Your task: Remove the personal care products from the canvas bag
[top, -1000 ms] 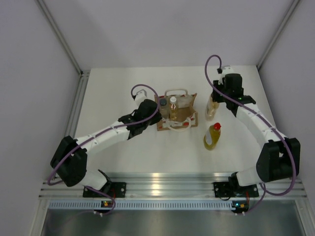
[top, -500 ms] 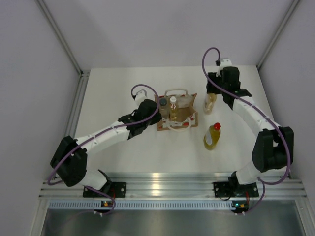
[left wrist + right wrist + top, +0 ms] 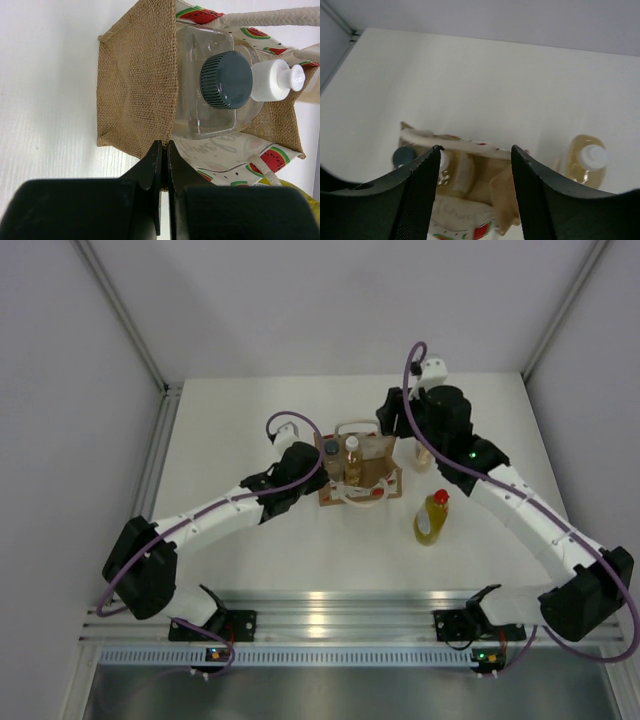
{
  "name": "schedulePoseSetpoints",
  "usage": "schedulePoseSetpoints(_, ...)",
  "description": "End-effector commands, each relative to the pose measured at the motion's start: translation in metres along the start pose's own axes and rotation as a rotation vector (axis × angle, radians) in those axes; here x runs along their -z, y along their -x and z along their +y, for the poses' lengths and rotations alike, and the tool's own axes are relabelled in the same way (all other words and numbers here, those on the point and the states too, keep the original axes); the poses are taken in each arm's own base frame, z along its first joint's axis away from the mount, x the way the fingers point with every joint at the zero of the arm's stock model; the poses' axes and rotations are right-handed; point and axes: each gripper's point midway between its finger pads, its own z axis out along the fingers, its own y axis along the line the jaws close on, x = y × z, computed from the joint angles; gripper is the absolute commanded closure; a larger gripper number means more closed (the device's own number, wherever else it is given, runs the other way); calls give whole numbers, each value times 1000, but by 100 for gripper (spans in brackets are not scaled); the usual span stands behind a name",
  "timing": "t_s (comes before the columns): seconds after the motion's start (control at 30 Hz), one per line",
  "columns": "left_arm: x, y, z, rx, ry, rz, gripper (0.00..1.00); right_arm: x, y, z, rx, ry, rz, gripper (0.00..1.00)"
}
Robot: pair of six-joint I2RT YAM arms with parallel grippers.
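Observation:
The canvas bag (image 3: 368, 472) stands mid-table. My left gripper (image 3: 318, 466) is shut on its left burlap wall, as the left wrist view shows (image 3: 165, 150). Inside stand the clear bottle with dark grey cap (image 3: 226, 80) and an amber bottle with white cap (image 3: 277, 81). My right gripper (image 3: 392, 420) is open and empty, above and behind the bag's right side; in its view (image 3: 476, 152) the bag (image 3: 470, 200) lies below the fingers. A second amber bottle (image 3: 585, 162) stands on the table right of the bag, partly under the right arm (image 3: 424, 457). The yellow bottle with red cap (image 3: 432, 518) stands nearer.
Grey enclosure walls close in the white table (image 3: 230, 430) at the back and both sides. The aluminium rail (image 3: 320, 625) with the arm bases runs along the near edge. The bag's white loop handles (image 3: 357, 427) stick out at its far and near sides.
My right gripper has left the amber bottle standing right of the bag and swung left toward the bag's far right side, open. The left gripper and bag have not moved.

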Motion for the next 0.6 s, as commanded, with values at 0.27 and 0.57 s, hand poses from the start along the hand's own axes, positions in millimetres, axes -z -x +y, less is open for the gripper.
schedulePoseSetpoints(0.27, 6, -11, 17, 14, 37, 23, 100, 9, -57, 86, -11, 51, 71, 53)
schedulePoseSetpoints(0.57, 4, -12, 19, 2, 46, 22, 100, -28, -83, 90, 72, -6, 148, 53)
